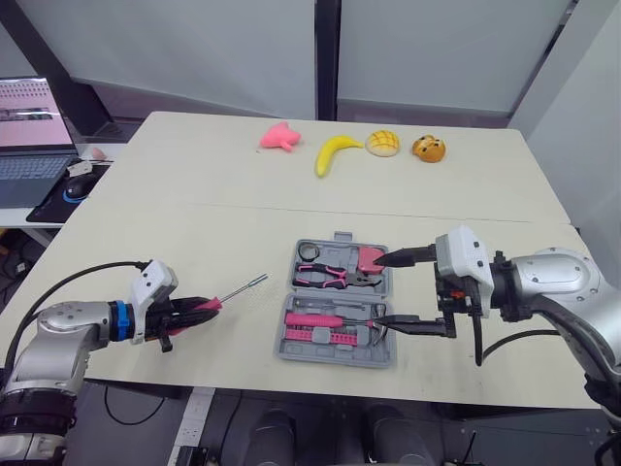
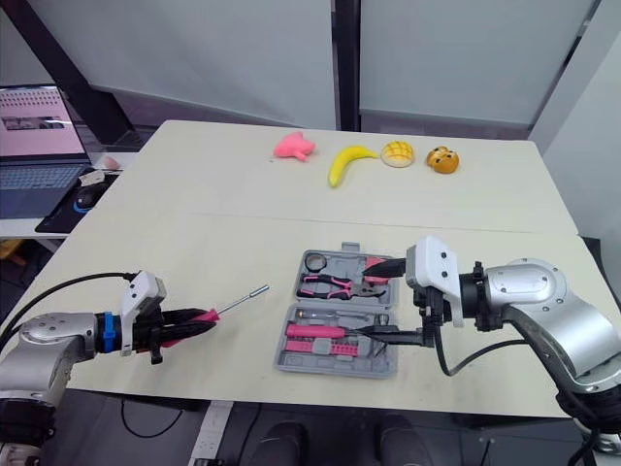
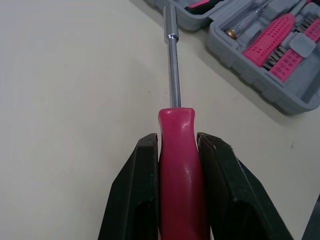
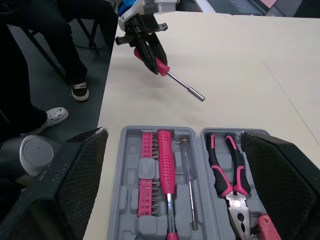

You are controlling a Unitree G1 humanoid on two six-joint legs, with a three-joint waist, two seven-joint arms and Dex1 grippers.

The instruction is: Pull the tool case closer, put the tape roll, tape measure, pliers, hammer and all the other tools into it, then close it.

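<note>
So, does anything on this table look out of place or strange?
Nothing is spilled or damaged. The odd things are the pink toy, banana, bun and brown toy along the table's far edge: they are not tools. One screwdriver is outside the open case, held in the left gripper.

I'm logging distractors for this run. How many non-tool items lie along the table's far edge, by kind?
Pink toy: 1
Banana: 1
Buns: 2
Total: 4
</note>
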